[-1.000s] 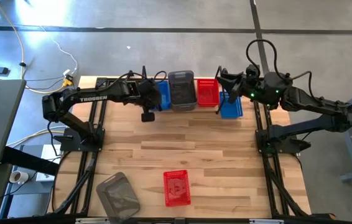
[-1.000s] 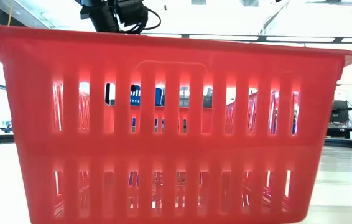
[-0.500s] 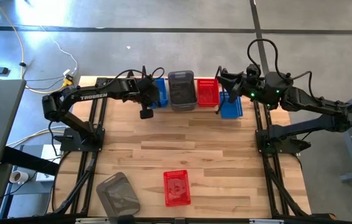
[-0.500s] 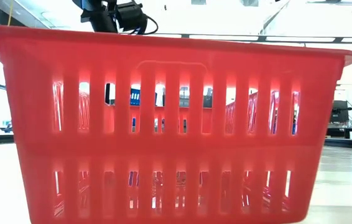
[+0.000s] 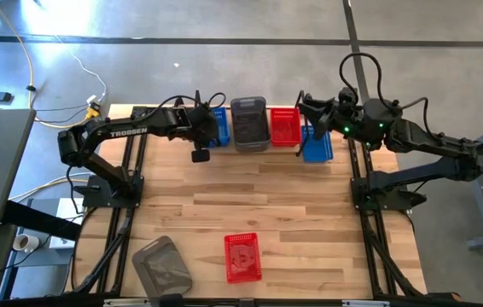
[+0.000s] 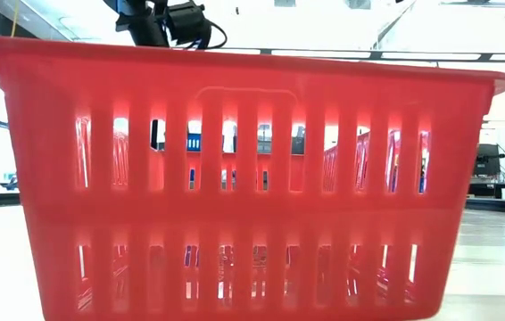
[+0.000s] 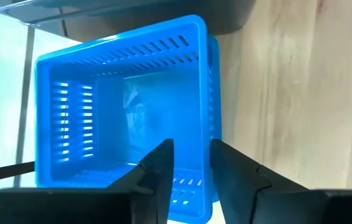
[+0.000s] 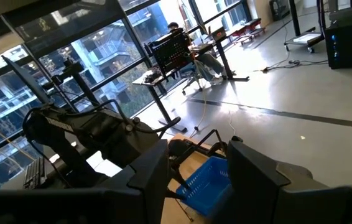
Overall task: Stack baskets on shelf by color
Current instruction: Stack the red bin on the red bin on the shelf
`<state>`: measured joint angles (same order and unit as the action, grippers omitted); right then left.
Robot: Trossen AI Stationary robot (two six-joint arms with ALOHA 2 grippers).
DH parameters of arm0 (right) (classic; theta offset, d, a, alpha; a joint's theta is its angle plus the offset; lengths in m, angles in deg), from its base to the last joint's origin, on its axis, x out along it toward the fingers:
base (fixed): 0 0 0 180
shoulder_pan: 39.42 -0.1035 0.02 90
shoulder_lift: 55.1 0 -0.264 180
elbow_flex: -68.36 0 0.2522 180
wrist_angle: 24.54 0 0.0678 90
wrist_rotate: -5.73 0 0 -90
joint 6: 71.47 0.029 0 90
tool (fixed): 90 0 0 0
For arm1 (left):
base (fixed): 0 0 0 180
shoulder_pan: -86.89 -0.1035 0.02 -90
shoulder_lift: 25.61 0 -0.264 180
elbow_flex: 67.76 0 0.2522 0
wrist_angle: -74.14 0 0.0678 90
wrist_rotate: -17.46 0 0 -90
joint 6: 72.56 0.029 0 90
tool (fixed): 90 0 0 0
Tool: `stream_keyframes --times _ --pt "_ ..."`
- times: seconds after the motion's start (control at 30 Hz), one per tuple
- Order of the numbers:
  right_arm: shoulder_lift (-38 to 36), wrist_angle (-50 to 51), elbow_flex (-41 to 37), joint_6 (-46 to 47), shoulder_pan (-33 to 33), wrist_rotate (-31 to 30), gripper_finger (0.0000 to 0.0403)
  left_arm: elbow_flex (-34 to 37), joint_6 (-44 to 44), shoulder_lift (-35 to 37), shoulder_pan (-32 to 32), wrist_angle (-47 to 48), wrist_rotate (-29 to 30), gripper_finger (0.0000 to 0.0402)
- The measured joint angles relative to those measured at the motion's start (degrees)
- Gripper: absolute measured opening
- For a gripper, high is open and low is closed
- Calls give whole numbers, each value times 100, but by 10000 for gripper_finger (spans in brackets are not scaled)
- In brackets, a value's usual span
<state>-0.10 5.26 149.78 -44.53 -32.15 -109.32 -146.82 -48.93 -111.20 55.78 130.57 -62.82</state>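
left claw (image 7: 191, 163) opened | straddles blue basket (image 7: 121, 106) rim (on shelf)

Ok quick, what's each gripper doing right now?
Left gripper: open, fingers astride the blue basket wall, not gripping.
Right gripper: open, empty.

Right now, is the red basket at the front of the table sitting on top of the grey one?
No, the red basket lies flat on the table by itself, with the grey basket apart beside it.

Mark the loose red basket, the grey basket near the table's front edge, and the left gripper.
loose red basket (image 5: 242, 257), high view, its floor.
grey basket (image 5: 162, 266), high view, its floor.
left gripper (image 7: 191, 165), left wrist view, gap between fingertips.
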Motion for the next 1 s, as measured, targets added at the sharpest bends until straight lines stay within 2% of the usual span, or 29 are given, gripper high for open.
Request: stream_keyframes --times 0.43,0.7,0.87,1.0 --pt "0 87 0 16 0 -18 149 0 -45 487 0 128 -202 98" --pt "14 763 0 807 -2 66 149 -2 -1097 1152 177 267 -607 97" --pt "132 1158 2 1655 -70 563 149 -2 -2079 1634 458 386 -974 97" --pt "327 1160 4 1830 -325 911 149 -3 -2721 1972 757 406 -1187 97"
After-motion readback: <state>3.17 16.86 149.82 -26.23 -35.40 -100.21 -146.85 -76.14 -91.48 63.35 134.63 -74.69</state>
